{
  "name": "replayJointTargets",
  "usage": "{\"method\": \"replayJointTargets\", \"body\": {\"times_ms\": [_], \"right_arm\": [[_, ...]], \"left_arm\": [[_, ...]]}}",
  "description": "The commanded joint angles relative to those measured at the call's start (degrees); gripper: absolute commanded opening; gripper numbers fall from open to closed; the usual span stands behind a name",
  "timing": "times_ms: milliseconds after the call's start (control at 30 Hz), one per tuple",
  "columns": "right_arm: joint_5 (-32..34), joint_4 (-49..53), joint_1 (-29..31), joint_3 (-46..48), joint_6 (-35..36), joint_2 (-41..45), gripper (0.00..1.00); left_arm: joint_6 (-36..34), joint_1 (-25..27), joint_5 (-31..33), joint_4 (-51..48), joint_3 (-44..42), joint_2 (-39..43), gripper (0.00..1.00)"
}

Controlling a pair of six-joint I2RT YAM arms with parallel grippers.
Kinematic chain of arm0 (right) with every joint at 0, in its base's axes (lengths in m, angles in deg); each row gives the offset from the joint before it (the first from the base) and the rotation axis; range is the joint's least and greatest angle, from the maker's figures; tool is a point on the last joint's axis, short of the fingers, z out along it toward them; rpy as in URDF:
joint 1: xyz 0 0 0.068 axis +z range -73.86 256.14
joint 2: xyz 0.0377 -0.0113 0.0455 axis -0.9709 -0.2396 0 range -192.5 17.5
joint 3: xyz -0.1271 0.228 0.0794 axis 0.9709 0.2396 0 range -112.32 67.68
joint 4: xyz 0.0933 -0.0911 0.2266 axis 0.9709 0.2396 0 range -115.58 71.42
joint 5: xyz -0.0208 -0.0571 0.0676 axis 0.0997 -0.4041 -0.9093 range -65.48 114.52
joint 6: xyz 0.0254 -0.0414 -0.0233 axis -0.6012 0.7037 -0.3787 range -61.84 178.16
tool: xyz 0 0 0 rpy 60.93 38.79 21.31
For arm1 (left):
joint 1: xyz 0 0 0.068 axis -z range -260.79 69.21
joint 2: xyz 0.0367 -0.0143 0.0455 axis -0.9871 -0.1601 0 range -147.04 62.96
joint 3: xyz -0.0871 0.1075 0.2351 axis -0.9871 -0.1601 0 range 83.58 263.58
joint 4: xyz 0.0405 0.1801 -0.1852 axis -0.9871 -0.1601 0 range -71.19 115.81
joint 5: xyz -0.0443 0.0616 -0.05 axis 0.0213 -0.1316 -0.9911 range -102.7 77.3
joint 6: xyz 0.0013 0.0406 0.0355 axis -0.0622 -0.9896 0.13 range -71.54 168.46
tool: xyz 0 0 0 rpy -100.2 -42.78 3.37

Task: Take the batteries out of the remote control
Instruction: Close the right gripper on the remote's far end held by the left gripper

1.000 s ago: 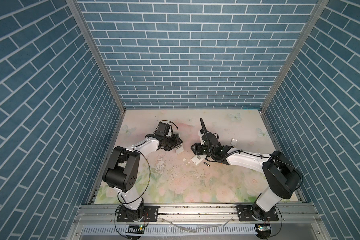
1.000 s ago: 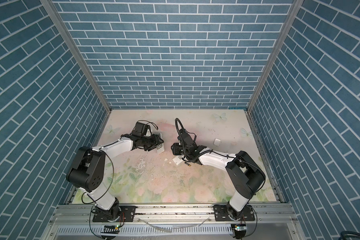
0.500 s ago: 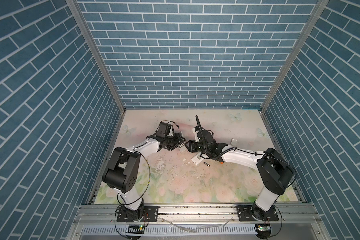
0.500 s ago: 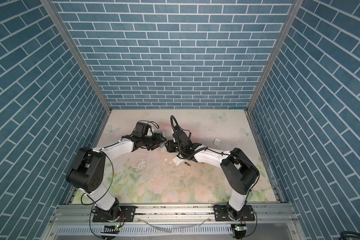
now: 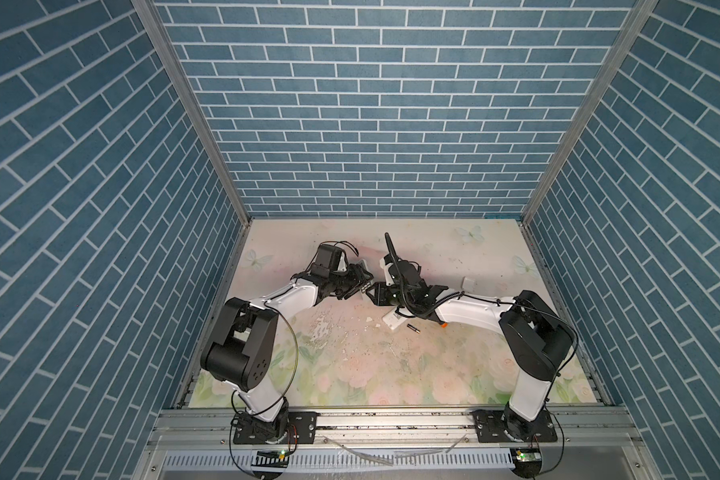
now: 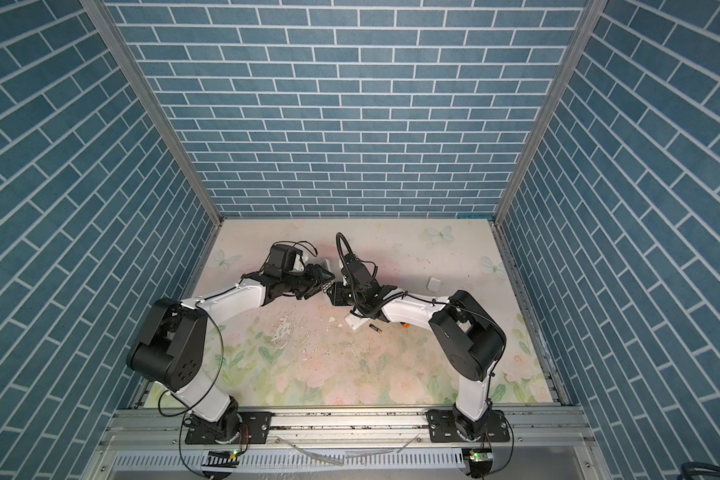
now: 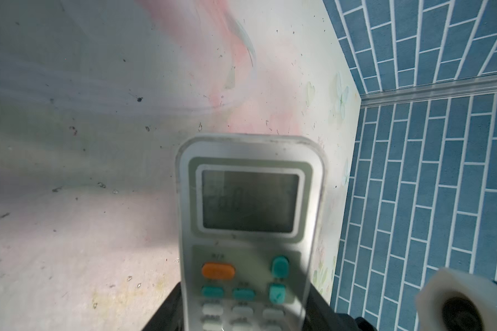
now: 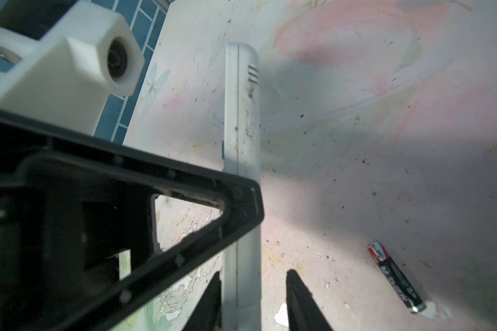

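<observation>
Left gripper [image 5: 360, 281] clamping remote [image 7: 248, 200]; right gripper [image 8: 253, 272] straddling its end.
Right fingers [image 8: 299, 301] sitting apart around it; battery [image 5: 412, 329] lying on table [image 5: 433, 374], 4 o'clock from right gripper in both top views.

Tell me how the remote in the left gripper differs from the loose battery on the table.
The remote is a broad, flat white slab with a screen and buttons; the battery is a slim dark cylinder with a red end. The remote is far longer than the battery. The remote is held by the left gripper; the battery lies loose on the table, ungripped.
</observation>
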Motion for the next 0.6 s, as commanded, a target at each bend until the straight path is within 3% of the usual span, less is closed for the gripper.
{"method": "replayJointTargets", "body": {"times_ms": [0, 400, 500, 567], "right_arm": [[-0.24, -2.82, 0.26, -3.48, -1.22, -1.52, 0.34], [-1.11, -4.26, 0.31, -4.36, -1.45, -3.07, 0.12], [-0.74, -4.38, 0.23, -4.01, -1.31, -2.78, 0.05], [-0.85, -4.44, 0.23, -3.91, -1.14, -2.64, 0.02]], "left_arm": [[0.4, 0.38, -0.98, 1.76, -0.65, 1.48, 0.35], [1.43, 0.32, -1.77, 3.38, -1.07, 1.14, 0.36], [1.93, 0.32, -2.16, 3.92, -1.16, 0.78, 0.4], [2.17, 0.31, -2.3, 4.23, -1.08, 0.7, 0.48]]}}
